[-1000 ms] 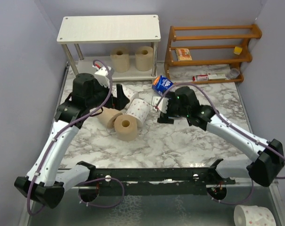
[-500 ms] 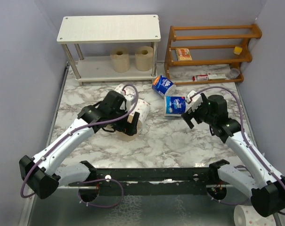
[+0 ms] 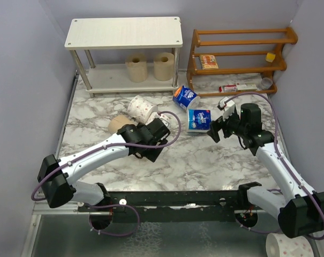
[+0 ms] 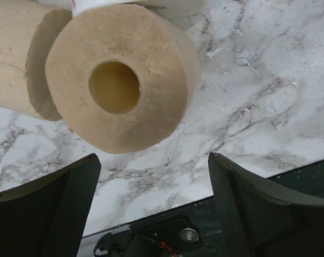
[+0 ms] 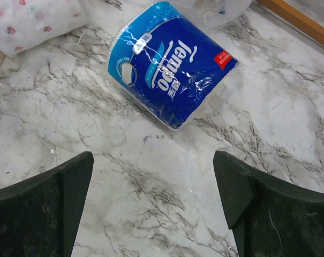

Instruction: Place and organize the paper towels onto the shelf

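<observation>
Left wrist, matte tan roll [image 4: 156, 93], hollow round core, veined marble table [image 4: 258, 80]

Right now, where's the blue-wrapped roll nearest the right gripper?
Top view: that roll lies on the marble table right of centre, just left of the right gripper, below the other blue-wrapped roll.

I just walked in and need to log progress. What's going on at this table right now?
Two robot arms are sorting paper towel rolls onto the white shelf. Two tan rolls already stand on its lower tier. The left gripper is open and empty, lined up on a tan roll on the marble table. The right gripper, also open, faces a blue-wrapped roll. A second blue roll and a dotted white roll wait nearby.
</observation>
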`<action>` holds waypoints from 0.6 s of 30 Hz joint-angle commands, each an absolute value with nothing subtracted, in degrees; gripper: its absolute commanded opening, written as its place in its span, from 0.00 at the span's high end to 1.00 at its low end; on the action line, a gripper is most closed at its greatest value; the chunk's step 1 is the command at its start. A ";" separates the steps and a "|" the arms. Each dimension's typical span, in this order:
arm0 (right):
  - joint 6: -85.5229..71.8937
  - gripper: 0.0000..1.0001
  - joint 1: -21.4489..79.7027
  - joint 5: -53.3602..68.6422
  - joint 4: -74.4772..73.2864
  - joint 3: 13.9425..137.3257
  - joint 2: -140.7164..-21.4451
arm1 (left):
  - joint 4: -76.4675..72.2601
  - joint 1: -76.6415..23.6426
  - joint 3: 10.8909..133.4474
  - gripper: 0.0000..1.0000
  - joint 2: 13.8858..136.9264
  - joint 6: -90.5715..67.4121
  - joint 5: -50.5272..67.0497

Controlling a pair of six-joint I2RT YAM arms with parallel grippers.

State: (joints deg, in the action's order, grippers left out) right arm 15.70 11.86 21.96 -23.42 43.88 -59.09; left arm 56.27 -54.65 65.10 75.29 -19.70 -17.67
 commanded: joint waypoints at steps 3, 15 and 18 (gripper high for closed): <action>15.18 0.06 11.23 26.56 -20.75 42.89 -57.23 | 56.00 -57.06 64.12 0.14 78.33 -21.52 -30.22; 15.47 0.06 11.16 24.76 -20.02 42.58 -57.08 | 53.98 -62.19 62.61 0.35 85.68 -21.45 -34.32; 15.56 0.06 11.16 24.78 -19.99 42.54 -56.98 | 53.18 -62.39 62.09 0.40 86.53 -21.36 -34.68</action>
State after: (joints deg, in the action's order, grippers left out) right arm 15.51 11.49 24.32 -22.22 42.94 -57.93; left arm 54.59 -61.87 62.92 85.67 -21.08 -32.05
